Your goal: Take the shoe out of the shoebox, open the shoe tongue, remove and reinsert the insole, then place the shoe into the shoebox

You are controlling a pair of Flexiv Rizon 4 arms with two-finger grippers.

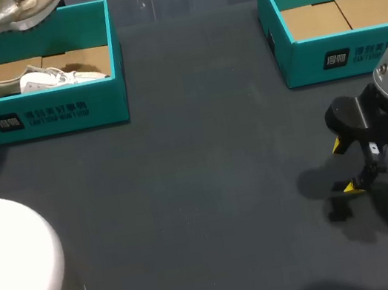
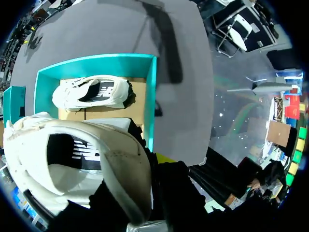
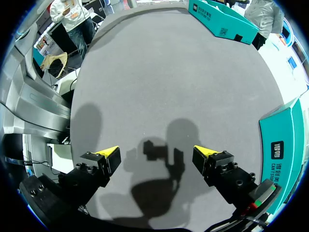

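A white shoe [image 1: 5, 14] hangs above the back left corner of the left teal shoebox [image 1: 60, 112]. In the left wrist view this shoe [image 2: 72, 164] fills the space right at my left gripper [image 2: 149, 169], which is shut on its heel side with the opening facing the camera. A second white shoe [image 1: 47, 79] lies on its side inside that box [image 2: 149, 96], seen below the held one as shoe [image 2: 91, 92]. My right gripper [image 1: 343, 166] hovers open over the bare table at the right, its fingers [image 3: 110, 153] wide apart around nothing.
A second teal shoebox [image 1: 336, 56] stands at the back right with only a cardboard bottom inside; its wall [image 3: 282, 145] is beside my right gripper. Dark grey table [image 1: 209, 187] spreads between the boxes.
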